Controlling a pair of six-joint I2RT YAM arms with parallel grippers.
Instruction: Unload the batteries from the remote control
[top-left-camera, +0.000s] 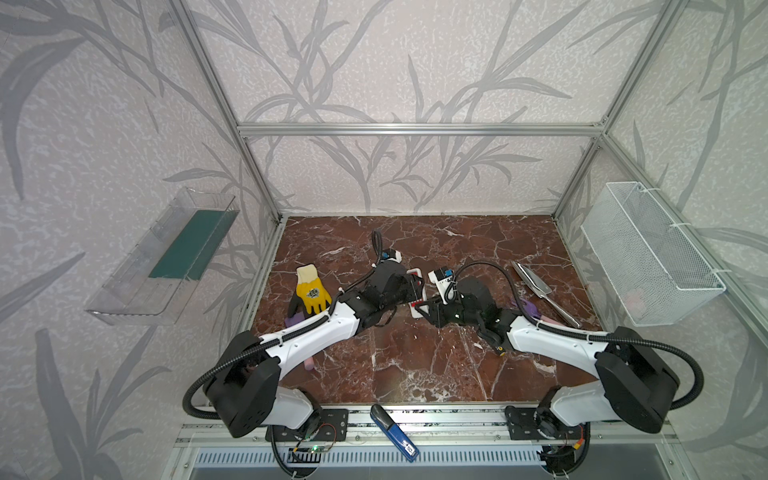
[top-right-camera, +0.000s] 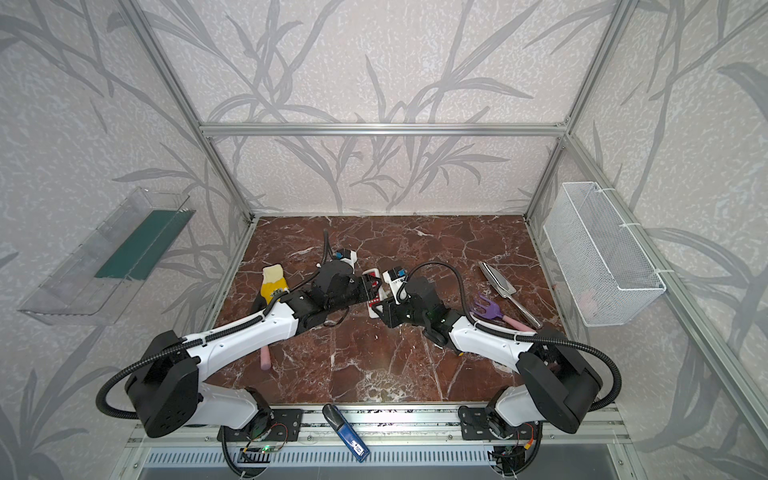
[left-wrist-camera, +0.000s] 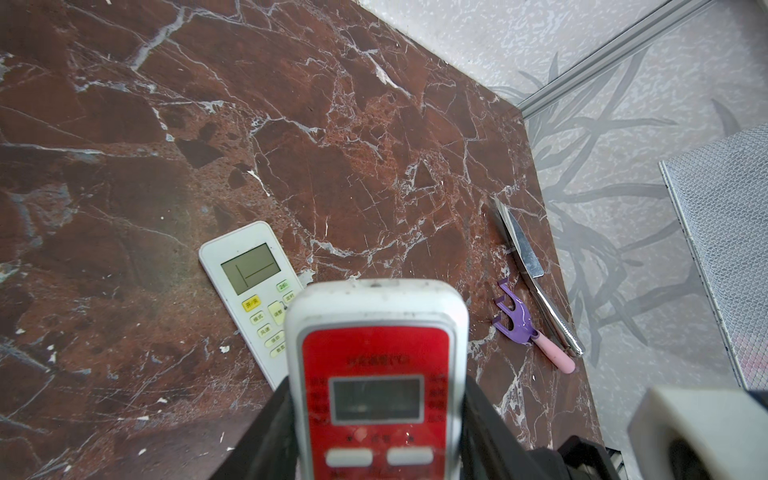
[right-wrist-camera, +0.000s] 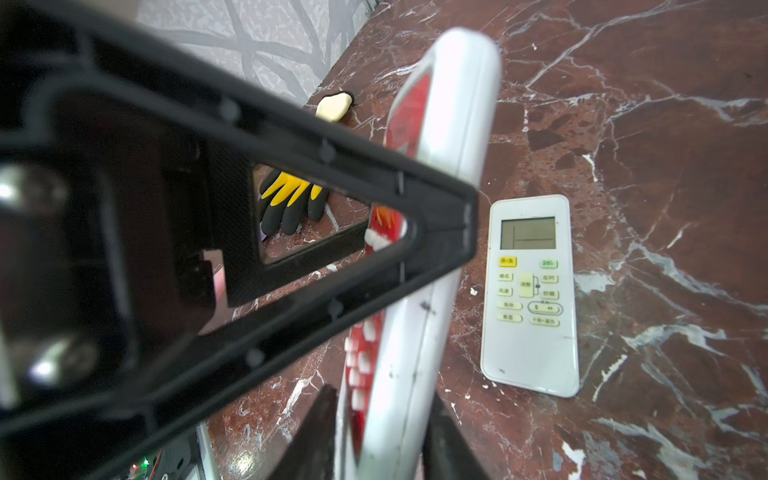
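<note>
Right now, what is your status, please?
Left gripper holds red remote. Right gripper grips same remote. No batteries visible. White remote lies close by.

Red-brown marble, veined white, over the desk (top-left-camera: 415, 365). Red face in a white shell on the remote control (left-wrist-camera: 374, 353); white with grey screen and yellow buttons on the second remote (right-wrist-camera: 530, 353). Yellow and black, cream cuff, on the glove (top-left-camera: 312, 293) at nine o'clock. Purple tines, pink handle on the rake (top-right-camera: 487, 308), silver trowel (top-right-camera: 500, 286) at three o'clock. Grey leaf print on pale walls (top-left-camera: 374, 62).
</note>
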